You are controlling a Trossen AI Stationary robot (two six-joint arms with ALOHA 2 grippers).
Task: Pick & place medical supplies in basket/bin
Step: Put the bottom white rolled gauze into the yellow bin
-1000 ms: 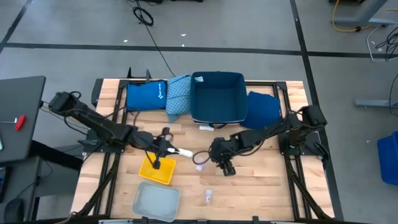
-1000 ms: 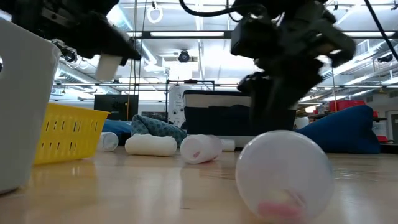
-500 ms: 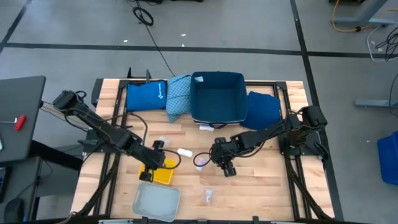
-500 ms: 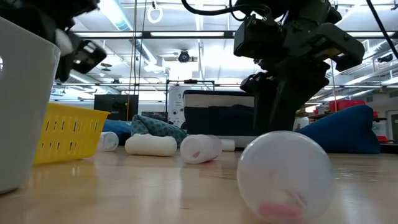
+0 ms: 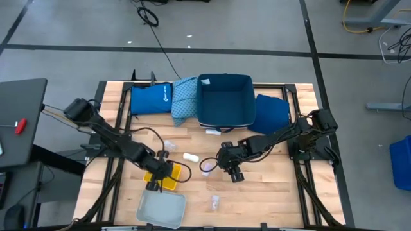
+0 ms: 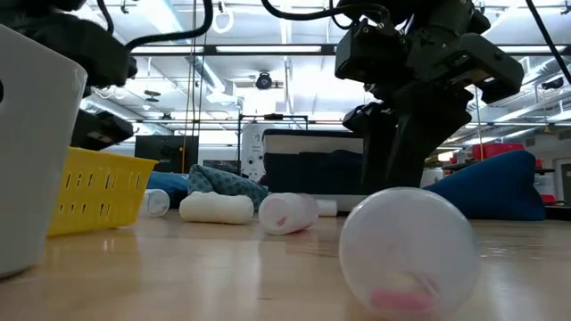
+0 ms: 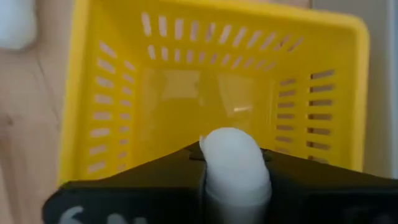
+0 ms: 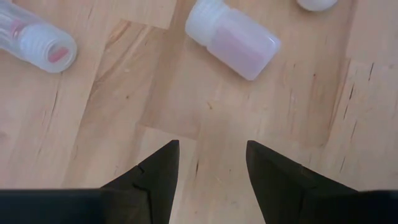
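I'm holding the left end effector [image 5: 152,185] over the yellow basket [image 5: 168,182], near the worktop [image 5: 270,192] front edge. It's clenched on a white tube [image 7: 235,163]; in the left wrist view the tube's rounded end is sticking out between the fingers, w/ the basket's slotted walls and floor directly beyond it. Nothing can be seen lying inside the basket.

I'm keeping the right end effector [image 8: 210,163] at mid-worktop, released, fingers apart w/ nothing between them. In the right wrist view it's pointing down at bare wood; a clear vial [image 8: 232,45] w/ pinkish contents is lying on its side just ahead of the fingertips, not touching them. A 2nd vial [image 8: 34,41] is lying farther off to one side.

Other supplies: a white roll [image 5: 190,156] is lying between the two arms, a small vial [image 5: 168,145] near the left arm, another small piece [image 5: 214,203] near the front edge. In the low view a large clear vial [image 6: 406,251] is lying closest to the lens.

At the rear: blue bin [image 5: 225,101] sitting centre, teal cloth [image 5: 183,97] touching its left side, a blue pouch [image 5: 150,99] beyond that, dark blue cloth [image 5: 272,111] on the bin's right. A grey tray [image 5: 162,208] is sitting at the front edge, just beside the basket.
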